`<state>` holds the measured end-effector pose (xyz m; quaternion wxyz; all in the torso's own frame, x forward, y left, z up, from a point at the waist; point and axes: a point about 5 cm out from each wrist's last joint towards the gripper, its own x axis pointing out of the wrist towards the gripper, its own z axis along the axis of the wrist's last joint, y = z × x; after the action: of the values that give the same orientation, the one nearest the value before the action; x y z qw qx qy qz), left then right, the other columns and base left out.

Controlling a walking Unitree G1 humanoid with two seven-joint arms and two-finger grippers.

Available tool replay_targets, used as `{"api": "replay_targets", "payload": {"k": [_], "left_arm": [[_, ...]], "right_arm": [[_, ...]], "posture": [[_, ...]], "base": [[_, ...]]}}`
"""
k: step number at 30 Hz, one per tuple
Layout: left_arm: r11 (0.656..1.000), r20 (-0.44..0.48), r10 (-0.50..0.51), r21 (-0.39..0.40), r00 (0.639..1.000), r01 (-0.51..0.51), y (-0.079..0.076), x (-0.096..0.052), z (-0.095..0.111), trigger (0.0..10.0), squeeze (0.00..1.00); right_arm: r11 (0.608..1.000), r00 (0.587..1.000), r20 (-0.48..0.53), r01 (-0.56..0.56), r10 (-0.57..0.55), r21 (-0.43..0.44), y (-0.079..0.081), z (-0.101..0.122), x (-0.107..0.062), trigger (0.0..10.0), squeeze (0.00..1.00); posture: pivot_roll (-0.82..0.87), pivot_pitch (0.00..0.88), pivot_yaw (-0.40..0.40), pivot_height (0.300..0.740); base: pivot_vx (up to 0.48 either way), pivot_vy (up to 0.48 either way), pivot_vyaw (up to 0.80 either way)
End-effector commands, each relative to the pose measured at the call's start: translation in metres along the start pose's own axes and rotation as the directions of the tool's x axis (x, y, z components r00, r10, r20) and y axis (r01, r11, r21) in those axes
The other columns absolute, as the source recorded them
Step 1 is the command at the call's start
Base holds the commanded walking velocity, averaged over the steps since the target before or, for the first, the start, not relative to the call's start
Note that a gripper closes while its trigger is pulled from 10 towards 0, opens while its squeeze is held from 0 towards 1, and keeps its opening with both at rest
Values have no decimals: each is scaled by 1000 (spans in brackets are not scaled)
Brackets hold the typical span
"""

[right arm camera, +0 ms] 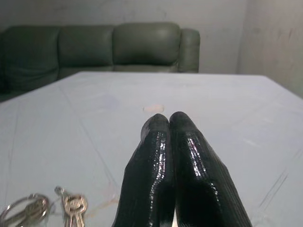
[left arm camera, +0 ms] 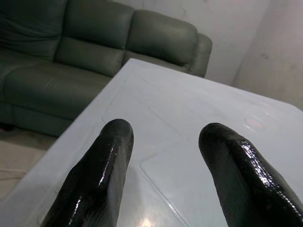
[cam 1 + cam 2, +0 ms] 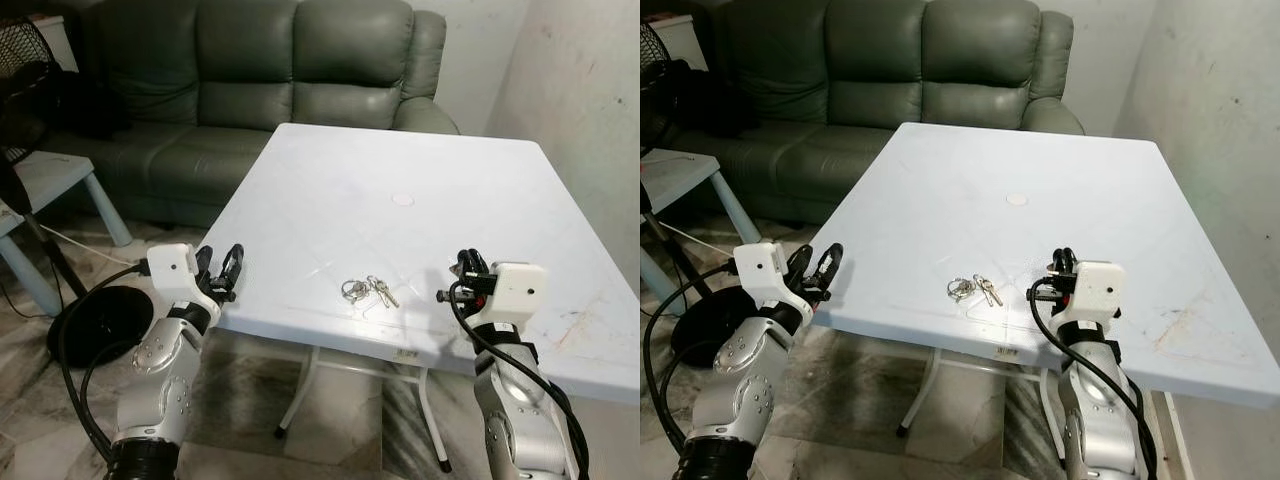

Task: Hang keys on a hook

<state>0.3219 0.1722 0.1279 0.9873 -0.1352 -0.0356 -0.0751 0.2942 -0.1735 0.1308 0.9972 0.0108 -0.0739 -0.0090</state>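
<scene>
Standing there, I could see the keys [image 3: 366, 291] lying flat on the white counter [image 3: 400, 140] near its front edge, untouched, with no hook anywhere I could spot. The right hand [image 3: 466, 272] hovered just above the counter a bit to the side of the keys, fingers pressed together with nothing in them. The left hand [image 3: 221, 272] sat off the counter's front-left corner, fingers spread apart and empty, pointing across the top. My take was that the pickup came first, and the right hand was the obvious choice since it was nearer. It'd have to spread its fingers, slide over toward the keys and come down low, because thin flat metal on a slick surface likes to skate away. Pinching the ring looked like the safer bet than the blades. The bunch itself was a silvery ring with a couple of small keys fanned out beside it, one looking slightly brassy. A grey-green sofa [image 3: 250, 60] sat behind the counter.
</scene>
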Motion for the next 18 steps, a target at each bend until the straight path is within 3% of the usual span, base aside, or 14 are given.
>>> {"api": "replay_targets", "payload": {"k": [1,12,18], "left_arm": [[1000,12,-13,0,1000,13,-3,5,3,10000,0],[1000,8,-17,-9,1000,17,-5,7,2,10000,0],[1000,-4,-14,-17,1000,14,-5,9,-1,10000,0]], "right_arm": [[1000,1000,-14,2,-3,-12,-1,0,2,10000,0],[1000,1000,-19,8,-8,-9,2,-1,5,10000,0],[1000,1000,-23,4,-4,-8,6,-2,5,10000,0]], "posture": [[158,0,24,736],[155,0,24,736],[140,0,22,736]], "base": [[0,0,-769],[0,0,-765],[0,374,-765]]}}
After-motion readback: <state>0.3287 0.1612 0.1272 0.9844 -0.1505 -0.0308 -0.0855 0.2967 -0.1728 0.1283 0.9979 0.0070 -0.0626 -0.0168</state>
